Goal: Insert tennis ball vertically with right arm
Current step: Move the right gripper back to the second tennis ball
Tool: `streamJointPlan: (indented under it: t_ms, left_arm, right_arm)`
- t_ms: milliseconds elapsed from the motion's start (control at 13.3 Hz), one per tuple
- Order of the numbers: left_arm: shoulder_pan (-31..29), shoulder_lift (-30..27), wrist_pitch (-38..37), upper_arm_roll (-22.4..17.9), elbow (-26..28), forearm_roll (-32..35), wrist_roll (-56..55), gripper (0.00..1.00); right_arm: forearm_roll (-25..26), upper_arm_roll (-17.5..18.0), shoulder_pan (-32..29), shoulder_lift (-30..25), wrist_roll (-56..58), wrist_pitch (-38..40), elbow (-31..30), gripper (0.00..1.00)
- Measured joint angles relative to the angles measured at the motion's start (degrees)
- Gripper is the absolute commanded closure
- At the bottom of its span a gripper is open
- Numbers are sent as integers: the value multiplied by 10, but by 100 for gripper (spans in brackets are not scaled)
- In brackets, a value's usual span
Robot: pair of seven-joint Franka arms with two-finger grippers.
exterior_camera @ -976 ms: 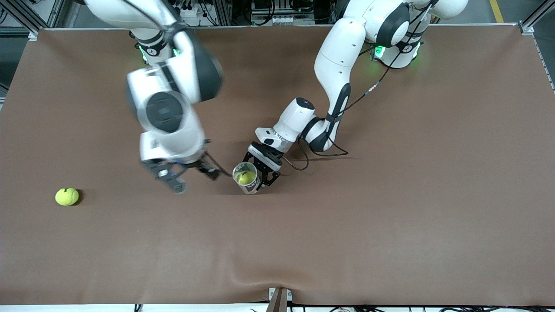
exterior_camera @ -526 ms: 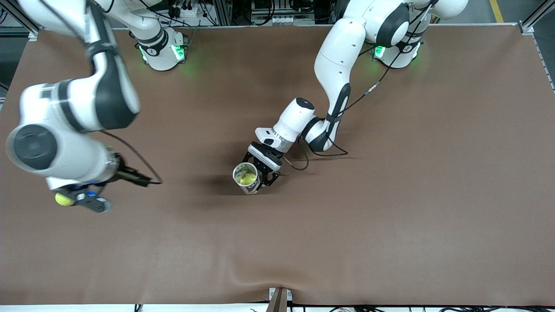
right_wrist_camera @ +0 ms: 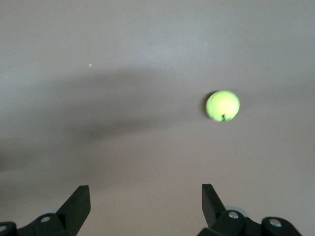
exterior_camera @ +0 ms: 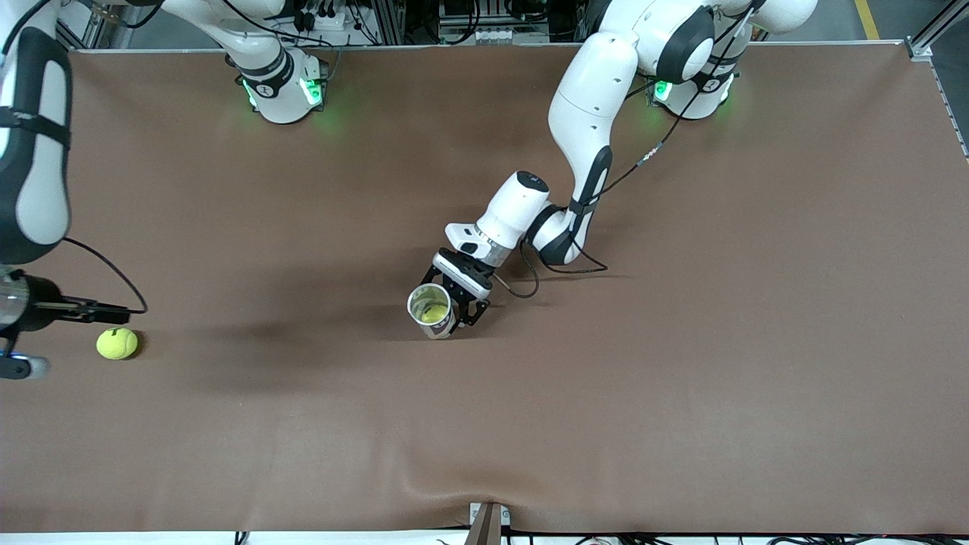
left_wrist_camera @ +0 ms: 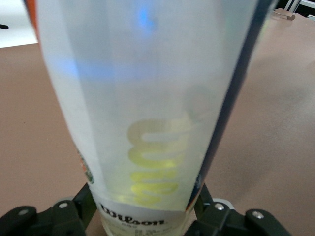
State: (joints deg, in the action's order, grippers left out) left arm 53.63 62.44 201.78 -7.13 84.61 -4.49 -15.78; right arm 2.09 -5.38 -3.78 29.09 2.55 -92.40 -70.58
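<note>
A: Right claw (right_wrist_camera: 145, 206)?

B: Fingers wide apart, nothing between them. It hangs over the mat (exterior_camera: 681, 378) at the right arm's end of the table, partly cut off at the edge of the front view.

A: Ball (exterior_camera: 116, 343)?

B: Loose on the mat, just beside that claw and clear of its fingers (right_wrist_camera: 78, 204). The right wrist view shows it ahead of the open fingers, apart from both.

A: Left claw (exterior_camera: 456, 306)?

B: Down at mid-table with the can (exterior_camera: 431, 311) between its fingers. Can upright, mouth up, yellow-green showing inside; a Wilson label in the left wrist view. I cannot tell whether the fingers clamp it or merely flank it.
</note>
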Motion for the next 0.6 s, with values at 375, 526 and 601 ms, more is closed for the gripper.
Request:
streamJointPlan:
  t_ms: [375, 526, 601]
  left_arm:
    - [0, 0, 0, 0, -1, 0, 0, 29]
    - [0, 0, 1, 0, -1, 0, 0, 29]
    - [0, 0, 1, 0, -1, 0, 0, 29]
  right_arm:
    - [4, 0, -52, 11, 111, -96, -51, 0]
    - [19, 0, -69, 19, 155, -137, -72, 0]
    - [24, -1, -81, 23, 175, -170, -91, 0]
